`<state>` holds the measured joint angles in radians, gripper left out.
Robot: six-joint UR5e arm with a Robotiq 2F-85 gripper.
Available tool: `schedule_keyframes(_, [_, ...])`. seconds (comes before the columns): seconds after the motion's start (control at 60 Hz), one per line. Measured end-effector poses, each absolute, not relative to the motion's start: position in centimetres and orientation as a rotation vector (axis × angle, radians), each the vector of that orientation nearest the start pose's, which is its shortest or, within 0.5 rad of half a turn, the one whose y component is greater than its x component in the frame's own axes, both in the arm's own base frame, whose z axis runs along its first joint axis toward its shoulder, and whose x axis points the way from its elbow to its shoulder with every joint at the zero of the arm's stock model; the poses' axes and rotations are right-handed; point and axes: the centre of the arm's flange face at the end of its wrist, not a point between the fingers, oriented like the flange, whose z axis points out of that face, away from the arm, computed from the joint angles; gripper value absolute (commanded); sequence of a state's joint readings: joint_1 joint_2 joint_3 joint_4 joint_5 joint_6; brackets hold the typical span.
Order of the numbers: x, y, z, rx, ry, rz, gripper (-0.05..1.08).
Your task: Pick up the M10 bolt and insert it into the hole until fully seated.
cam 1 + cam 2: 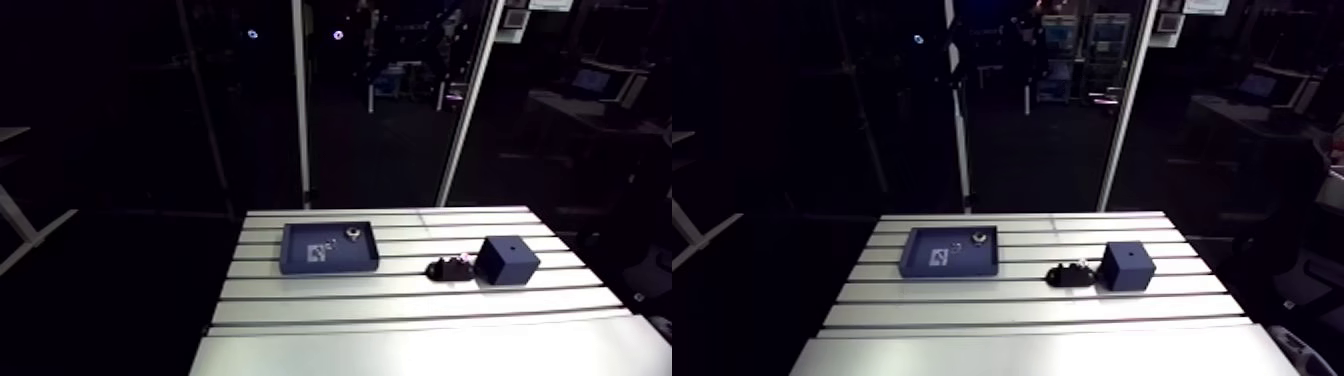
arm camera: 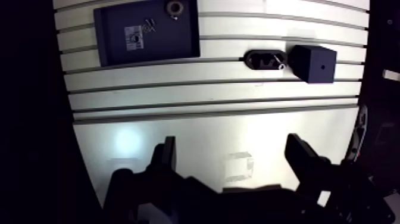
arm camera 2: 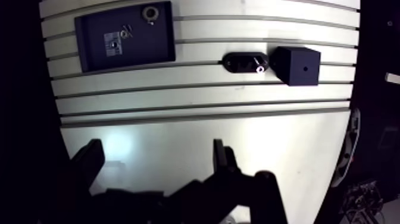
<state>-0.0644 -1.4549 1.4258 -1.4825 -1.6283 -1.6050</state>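
- Progress: no step of the task is complete. The gripper (image 2: 232,148) hangs over the bare near part of the table (image 2: 208,119), well apart from every part. Its two fingers are spread wide with nothing between them.
- Task item: a short bright piece, judged to be the M10 bolt (image 2: 278,65), rests at one end of a dark oval holder (image 2: 258,59). It is too small to confirm head or thread.
- Target: a dark blue block (image 2: 309,56) stands just beside the holder, at the bolt end. One hole (image 2: 322,67) shows in its top face, and nothing sits in it.
- Remaining work, as judged from the layout: approach the holder, grasp the bolt, lift it clear, carry it over the block, align it with the hole, and press it down until seated. The whole sequence is outstanding.
- Container 1: a shallow dark blue tray (image 2: 178,44) lies flat on the table, well apart from the holder, on the side away from the block.
- Tray contents: a white printed label (image 2: 134,37) near the middle, small pale fasteners (image 2: 149,25) just beside the label, and a metal ring (image 2: 174,8) by the far rim. The type of the fasteners cannot be told.
- Container 2: the holder shows only the bolt.
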Motion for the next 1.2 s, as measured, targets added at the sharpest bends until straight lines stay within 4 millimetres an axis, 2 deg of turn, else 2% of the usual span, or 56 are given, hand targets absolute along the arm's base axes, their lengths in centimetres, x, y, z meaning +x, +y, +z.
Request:
schedule_keyframes(0.333, [-54.2,-11.0,48.7,-0.078,3.124,0.037,0.0])
schedule_keyframes(0.633, [-54.5,-10.6,48.2,-0.105,3.154,0.035,0.01])
schedule_keyframes(0.75, [-55.0,-9.3,47.4,-0.119,3.181,0.046,0.01])
schedule_keyframes(1.2, [-55.9,-1.5,43.7,-0.111,3.248,0.078,0.01])
